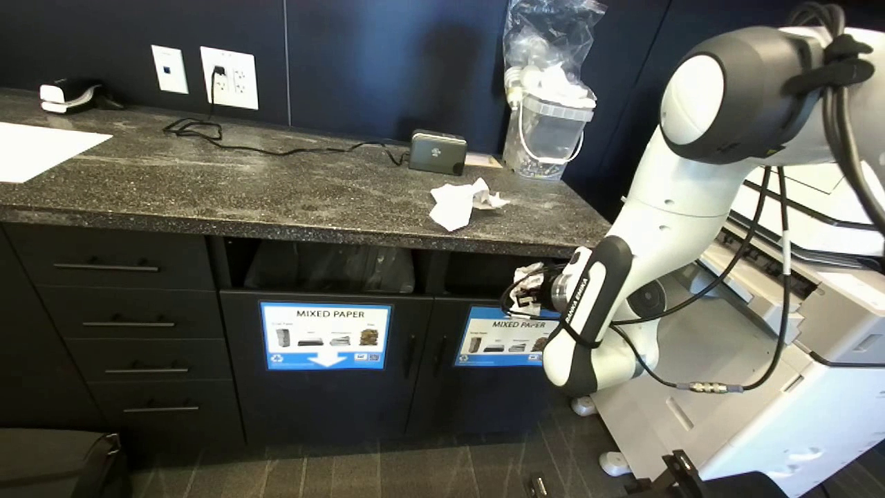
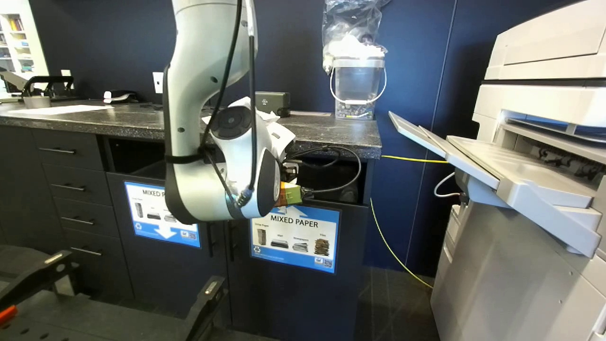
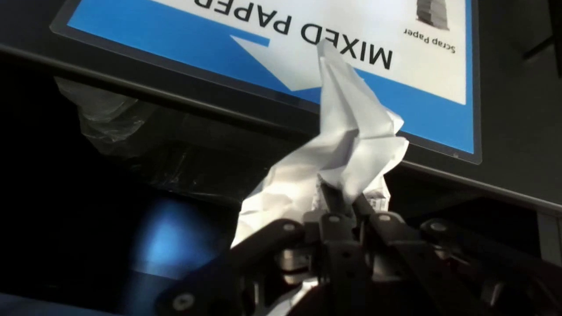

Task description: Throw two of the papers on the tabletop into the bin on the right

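Observation:
A crumpled white paper (image 1: 529,280) is pinched between the fingers of my gripper (image 1: 538,290). In the wrist view the same paper (image 3: 351,123) sticks out past the fingertips (image 3: 344,199), which are closed on it. The gripper is at the opening above the right bin's door (image 1: 477,408), which bears a MIXED PAPER sign; this bin door (image 2: 293,298) also shows in an exterior view. In the wrist view a clear plastic liner (image 3: 105,114) hangs inside the dark opening. More crumpled white paper (image 1: 456,205) lies on the dark countertop (image 1: 311,197), near its right end.
A left bin door (image 1: 318,401) with a similar sign stands beside it. A small dark box (image 1: 438,152) with a cable and a clear bucket (image 1: 550,131) are at the counter's back. A large printer (image 2: 511,265) stands to the right. Cables loop around the wrist.

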Robot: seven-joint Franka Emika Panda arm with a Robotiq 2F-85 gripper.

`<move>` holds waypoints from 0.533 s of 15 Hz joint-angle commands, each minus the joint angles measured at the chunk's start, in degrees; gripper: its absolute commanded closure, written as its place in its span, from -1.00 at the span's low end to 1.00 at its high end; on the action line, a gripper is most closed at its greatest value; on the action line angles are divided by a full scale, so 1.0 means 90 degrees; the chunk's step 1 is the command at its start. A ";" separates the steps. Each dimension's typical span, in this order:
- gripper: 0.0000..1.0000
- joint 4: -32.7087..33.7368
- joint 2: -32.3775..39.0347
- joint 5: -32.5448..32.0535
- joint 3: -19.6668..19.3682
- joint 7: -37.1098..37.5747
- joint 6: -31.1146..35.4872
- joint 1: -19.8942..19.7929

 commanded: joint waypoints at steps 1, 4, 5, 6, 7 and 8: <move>0.94 0.0987 0.0845 0.0119 0.0413 -0.0276 0.0771 -0.0424; 0.94 0.1789 0.1491 0.0246 0.0550 -0.0252 0.1208 -0.0559; 0.94 0.2377 0.1526 0.0232 0.0961 -0.0543 0.0714 -0.0932; 0.94 0.2655 0.1719 0.0267 0.1017 -0.0531 0.0751 -0.0981; 0.94 0.2628 0.1946 0.0321 0.0720 -0.0245 0.1210 -0.0716; 0.94 0.3126 0.2065 0.0220 0.1043 -0.0432 0.0945 -0.1035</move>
